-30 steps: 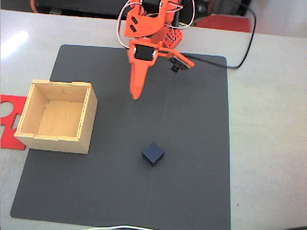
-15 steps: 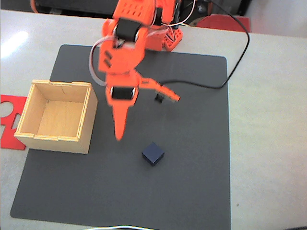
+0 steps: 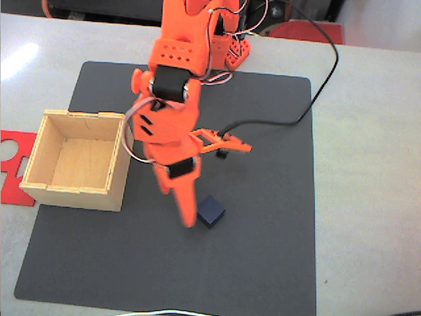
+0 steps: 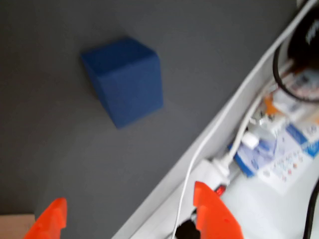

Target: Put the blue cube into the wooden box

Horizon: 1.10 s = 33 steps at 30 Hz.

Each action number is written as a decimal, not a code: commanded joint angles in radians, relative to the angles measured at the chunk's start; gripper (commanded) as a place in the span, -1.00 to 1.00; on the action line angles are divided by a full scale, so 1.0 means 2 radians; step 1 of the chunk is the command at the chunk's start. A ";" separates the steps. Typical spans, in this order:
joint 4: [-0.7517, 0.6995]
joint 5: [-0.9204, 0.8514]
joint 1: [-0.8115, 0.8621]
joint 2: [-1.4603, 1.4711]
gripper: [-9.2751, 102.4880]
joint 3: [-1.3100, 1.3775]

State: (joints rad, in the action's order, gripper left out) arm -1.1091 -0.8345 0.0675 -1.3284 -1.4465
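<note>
The blue cube [image 3: 212,212] lies on the dark mat, right of the wooden box [image 3: 72,196], which stands open-topped and holds nothing. In the fixed view my orange gripper [image 3: 219,185] reaches down over the mat. Its long finger tip is just left of the cube, and the other finger is behind it to the left. In the wrist view the cube [image 4: 124,79] sits ahead of the open gripper [image 4: 132,219], above and between the two orange fingertips [image 4: 50,221], not touching them. Nothing is held.
A grey mat [image 3: 263,257] covers the pale table. A flat red cut-out sheet [image 3: 12,164] lies left of the box. A black cable [image 3: 323,84] runs from the arm across the mat's top right. A white cable [image 4: 219,159] and clutter lie past the mat's edge.
The arm has swung forward and down. Its long finger tip went from mid-mat to just beside the cube's left side. The cube and box have not moved.
</note>
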 commanded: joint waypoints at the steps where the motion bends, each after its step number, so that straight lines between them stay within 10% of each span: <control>1: -0.028 -0.048 -0.015 0.005 -0.24 0.024; 19: -0.014 -0.090 -0.037 0.120 -0.29 0.086; 33: -0.058 -0.044 -0.042 0.126 -0.83 0.189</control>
State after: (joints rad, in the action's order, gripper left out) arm -1.1858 -0.9511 -0.0322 -1.0339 -1.2011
